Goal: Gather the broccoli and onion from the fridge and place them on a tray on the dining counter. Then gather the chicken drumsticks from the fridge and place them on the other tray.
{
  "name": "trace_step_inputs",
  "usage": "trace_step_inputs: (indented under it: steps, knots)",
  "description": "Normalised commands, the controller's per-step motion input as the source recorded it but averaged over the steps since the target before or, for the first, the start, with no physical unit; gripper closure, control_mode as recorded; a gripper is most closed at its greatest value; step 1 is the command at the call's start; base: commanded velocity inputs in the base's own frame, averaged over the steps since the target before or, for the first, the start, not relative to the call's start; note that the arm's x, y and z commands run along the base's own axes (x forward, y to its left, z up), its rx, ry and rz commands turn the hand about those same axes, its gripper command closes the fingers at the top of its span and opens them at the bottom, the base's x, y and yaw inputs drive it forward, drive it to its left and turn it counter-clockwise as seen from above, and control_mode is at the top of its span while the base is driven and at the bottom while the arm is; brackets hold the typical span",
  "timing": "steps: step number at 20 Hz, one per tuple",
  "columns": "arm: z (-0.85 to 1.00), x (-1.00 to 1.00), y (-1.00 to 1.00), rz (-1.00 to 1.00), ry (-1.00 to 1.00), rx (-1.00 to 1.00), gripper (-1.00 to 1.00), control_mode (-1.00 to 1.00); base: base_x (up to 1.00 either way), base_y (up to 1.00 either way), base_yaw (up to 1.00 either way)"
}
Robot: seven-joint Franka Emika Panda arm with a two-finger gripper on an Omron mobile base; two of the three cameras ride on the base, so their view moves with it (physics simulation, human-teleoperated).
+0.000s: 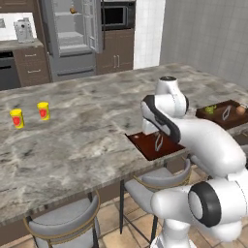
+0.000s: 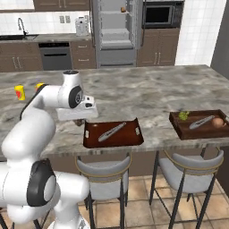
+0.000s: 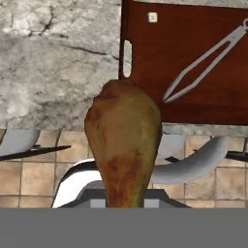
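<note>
A golden-brown chicken drumstick [image 3: 123,140] is clamped in my gripper [image 2: 79,121], plump end away from the hand. It hangs over the near edge of the dining counter [image 1: 87,140], just left of a brown tray [image 2: 87,134] that holds metal tongs [image 2: 112,131] and a small white cube-like thing. The broccoli [image 2: 183,116] and the onion [image 2: 218,121] lie in the other tray [image 2: 179,127] further right, beside a second pair of tongs. The fridge [image 2: 116,36] stands open at the back, with a small orange-brown thing [image 2: 123,9] on its top shelf, too small to identify.
Two yellow cups [image 1: 17,118] [image 1: 43,110] stand on the counter's left part. Grey-cushioned stools [image 2: 103,172] [image 2: 190,167] sit under the near edge, right below the gripper. A microwave [image 2: 157,14] and brown cabinets line the back wall.
</note>
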Motion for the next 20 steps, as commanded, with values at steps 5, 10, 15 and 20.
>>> trace_step_inputs:
  steps: [5, 10, 15, 20]
  knots:
    - [-0.59, 1.00, -0.12, 0.11, 0.00, 0.00, 1.00, -1.00, 0.00, 0.00, 0.00]
    - [-0.67, 1.00, -0.01, 0.03, 0.00, 0.00, 1.00, -1.00, 0.00, 0.00, 0.00]
    - [-0.61, 1.00, 0.01, 0.00, 0.00, 0.00, 1.00, -1.00, 0.00, 0.00, 0.00]
    - [-0.39, 0.55, 0.07, -0.12, 0.03, -0.01, 1.00, -1.00, 0.00, 0.00, 0.00]
